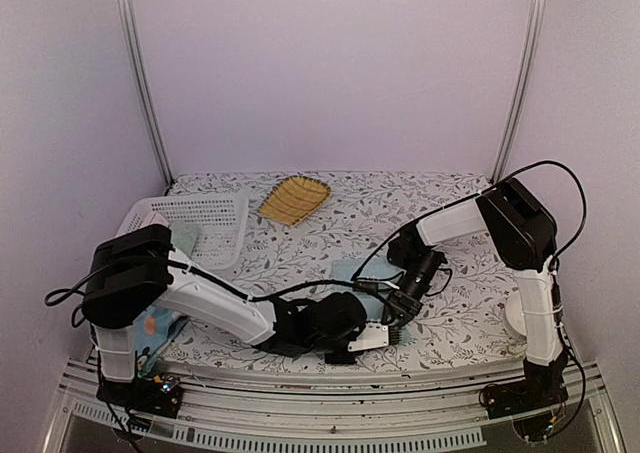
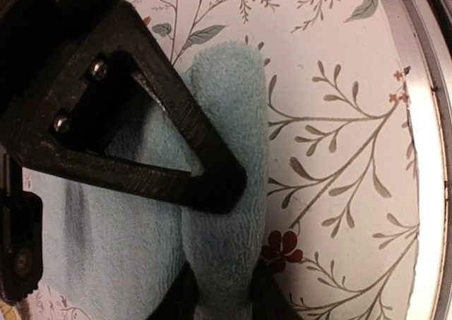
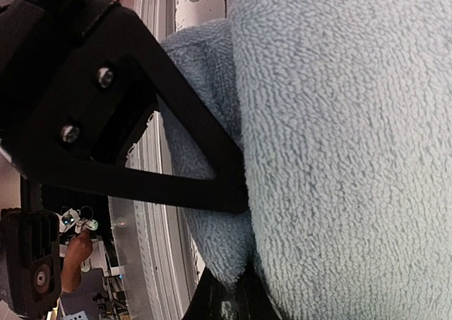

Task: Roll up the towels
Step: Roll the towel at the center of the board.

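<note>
Right gripper (image 3: 233, 242) is clenched on the plain towel (image 1: 345, 270) near the table's (image 1: 460, 323) front edge; left gripper (image 2: 222, 246) grasps the same fold beside it, so, I reckon, the roll turns evenly; printed towel (image 1: 155, 323) lies far left.

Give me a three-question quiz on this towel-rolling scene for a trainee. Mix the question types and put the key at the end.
1. True or false: the yellow tray lies inside the white basket.
2. The right gripper is: A) open, holding nothing; B) shut on the plain towel; C) shut on the basket's rim.
3. Which towel lies by the base of the left arm, partly hidden by that arm?
Key: 1 false, the tray lies on the tablecloth beside the basket; 2 B; 3 the printed towel.
</note>
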